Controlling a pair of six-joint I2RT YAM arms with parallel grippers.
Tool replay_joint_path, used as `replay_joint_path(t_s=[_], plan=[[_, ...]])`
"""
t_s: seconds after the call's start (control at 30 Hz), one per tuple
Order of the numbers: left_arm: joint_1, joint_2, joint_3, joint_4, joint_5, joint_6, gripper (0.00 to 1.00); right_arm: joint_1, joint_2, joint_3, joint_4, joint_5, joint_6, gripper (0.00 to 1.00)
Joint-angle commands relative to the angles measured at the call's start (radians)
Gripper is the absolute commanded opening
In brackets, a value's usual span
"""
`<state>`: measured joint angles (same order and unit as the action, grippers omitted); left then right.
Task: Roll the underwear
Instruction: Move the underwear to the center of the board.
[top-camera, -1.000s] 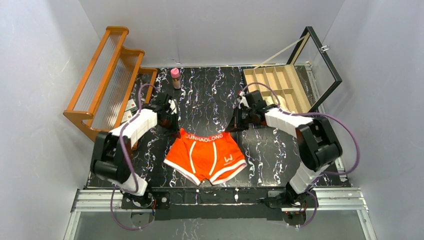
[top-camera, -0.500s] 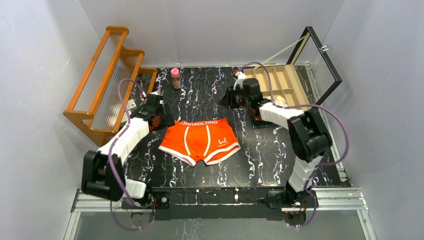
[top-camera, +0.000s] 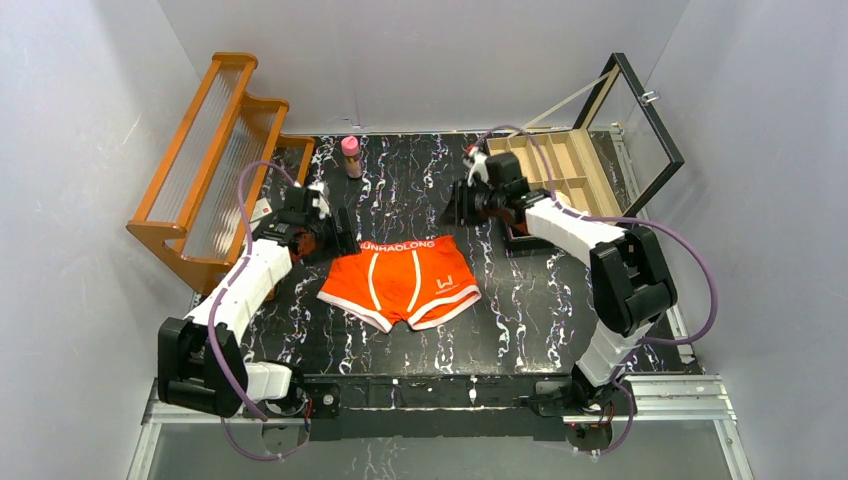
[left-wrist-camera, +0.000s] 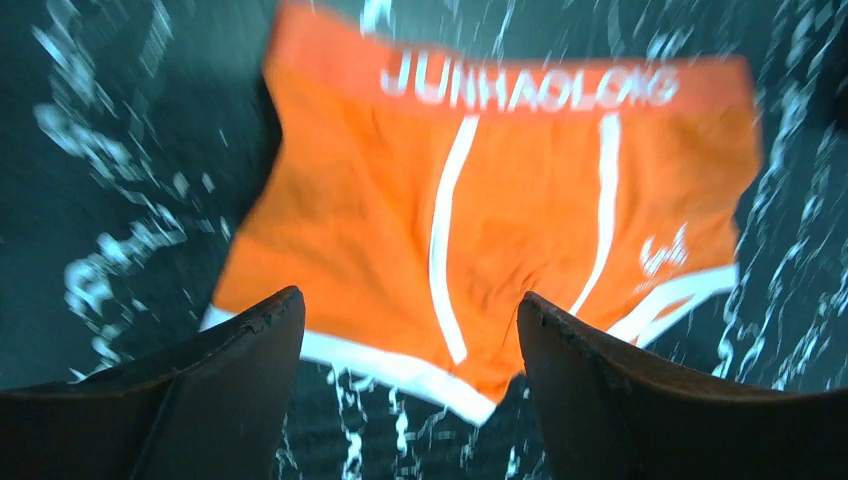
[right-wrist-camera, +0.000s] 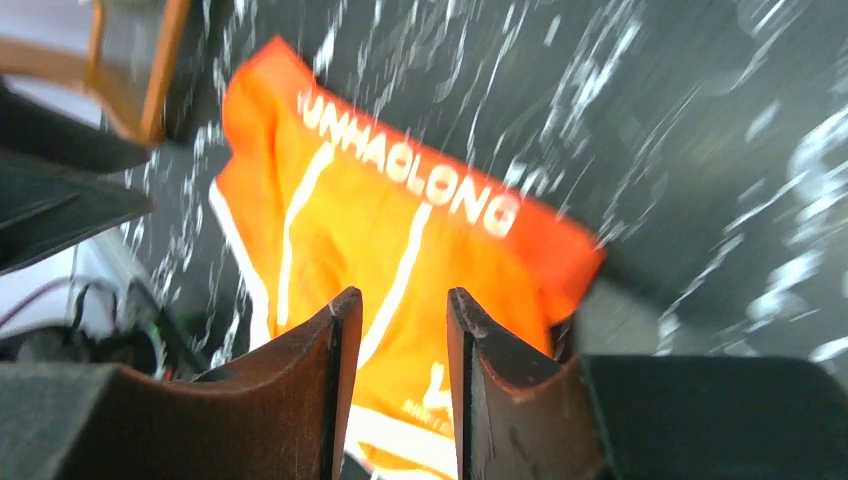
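We see the orange underwear (top-camera: 402, 278) flat on the surface (top-camera: 530, 310). Near its waistband's left end, the left gripper (left-wrist-camera: 405, 300) fingers gape wide; near its right end, the right gripper (right-wrist-camera: 400, 295) fingers stand slightly apart.

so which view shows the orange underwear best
Top external: the underwear lies whole, flat and sharp on the table. Left wrist shows most of it, blurred, its hem partly behind the left hand. Right wrist is blurred and oblique, the right hand hiding the lower part.
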<state>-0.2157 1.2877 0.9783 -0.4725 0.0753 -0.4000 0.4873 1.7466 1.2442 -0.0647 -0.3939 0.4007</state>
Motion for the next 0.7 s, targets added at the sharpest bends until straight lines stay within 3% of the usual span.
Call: replay_joint_path(t_s=[0.0, 0.27, 0.47, 0.67], plan=[[0.001, -0.004, -0.143, -0.087, 0.162, -0.079, 0.74, 0.087, -0.018, -0.132, -0.106, -0.172, 0.096, 0.43], [0.001, 0.001, -0.201, -0.08, 0.044, -0.142, 0.75, 0.198, 0.004, -0.228, -0.134, -0.116, 0.077, 0.42], [0.002, -0.036, -0.24, 0.067, 0.096, -0.165, 0.76, 0.214, 0.018, -0.228, -0.159, -0.103, 0.051, 0.42], [0.001, -0.001, -0.276, 0.073, -0.019, -0.233, 0.74, 0.214, 0.001, -0.248, -0.168, -0.074, 0.05, 0.42]])
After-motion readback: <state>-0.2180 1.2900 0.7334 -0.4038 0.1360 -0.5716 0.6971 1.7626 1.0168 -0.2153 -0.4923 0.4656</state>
